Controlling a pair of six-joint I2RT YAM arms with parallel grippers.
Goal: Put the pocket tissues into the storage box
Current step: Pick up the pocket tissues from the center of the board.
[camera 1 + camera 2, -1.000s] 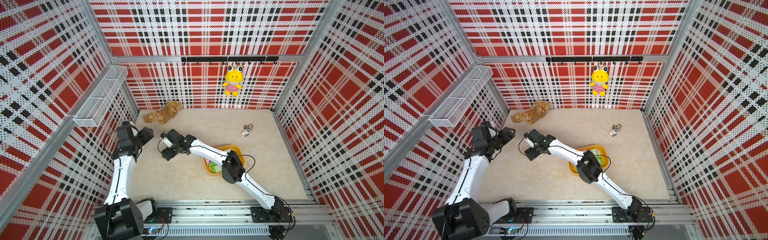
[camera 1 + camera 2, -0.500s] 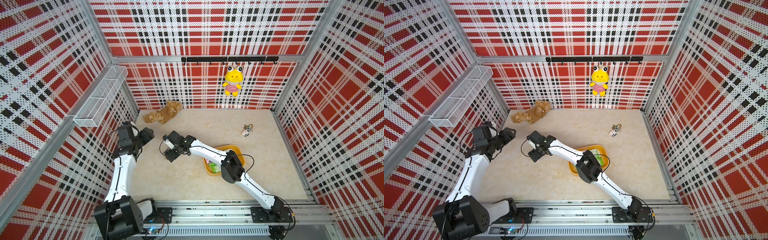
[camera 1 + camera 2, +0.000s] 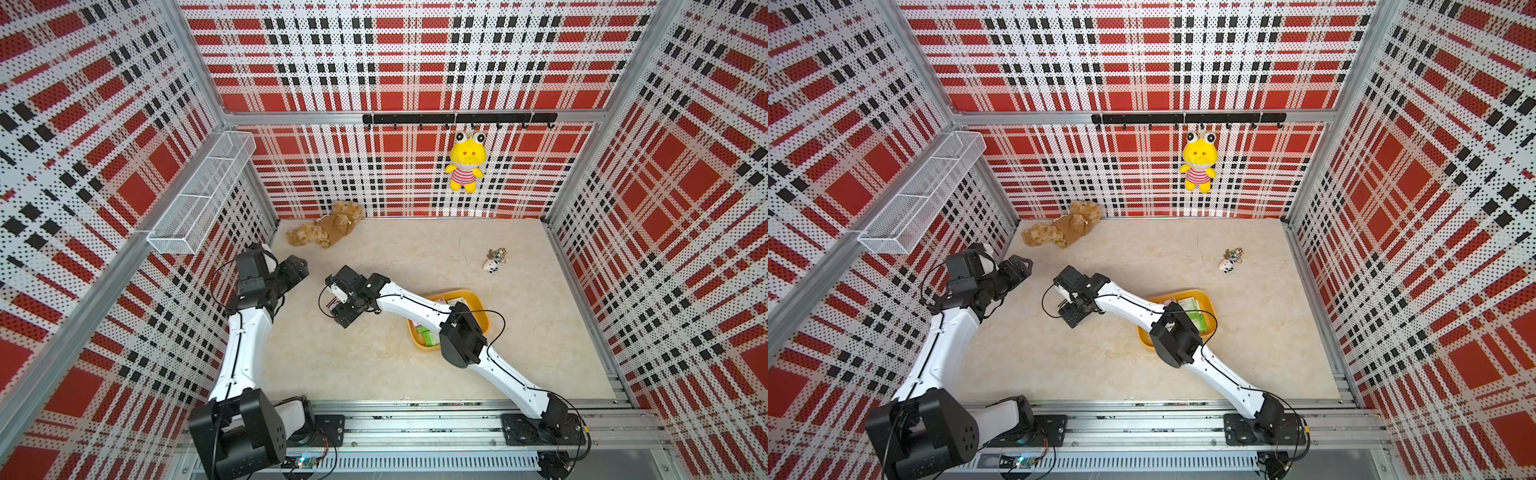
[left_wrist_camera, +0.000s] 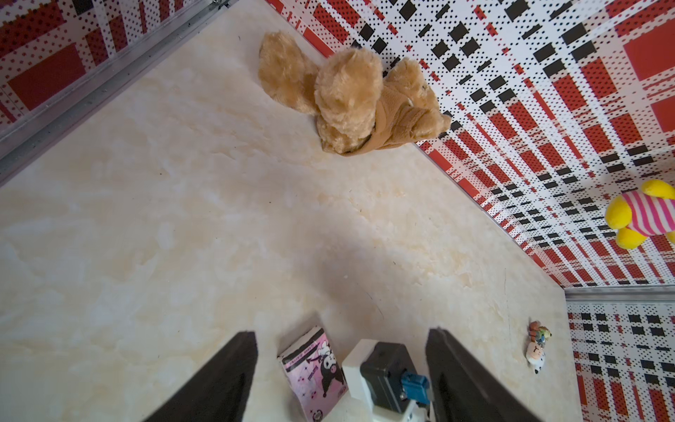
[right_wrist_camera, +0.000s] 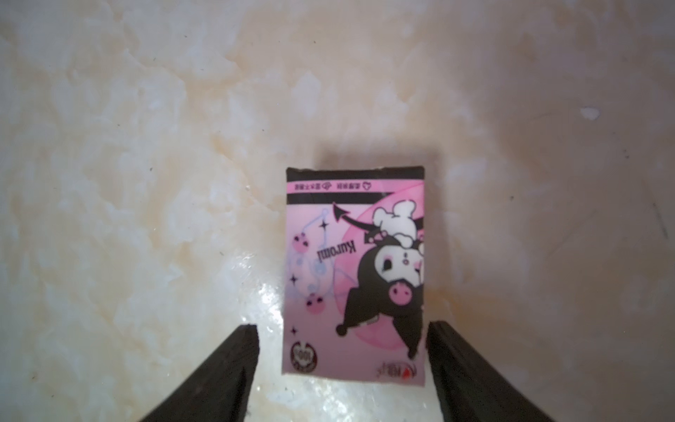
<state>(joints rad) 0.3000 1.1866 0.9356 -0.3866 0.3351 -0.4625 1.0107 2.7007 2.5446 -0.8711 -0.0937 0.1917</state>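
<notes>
My right gripper (image 5: 341, 329) stands open astride the near end of a pink tissue pack (image 5: 354, 270), one jaw right against a long edge and the other with a sliver of table (image 5: 146, 146) showing between. The pack lies flat, its long axis running straight out from the jaws, so I judge they only need to shut across its narrow width. The left gripper (image 4: 343, 332) hangs open and empty farther off, and the yellow box (image 3: 482, 311) sits well apart from this pack, toward the table's right side.
</notes>
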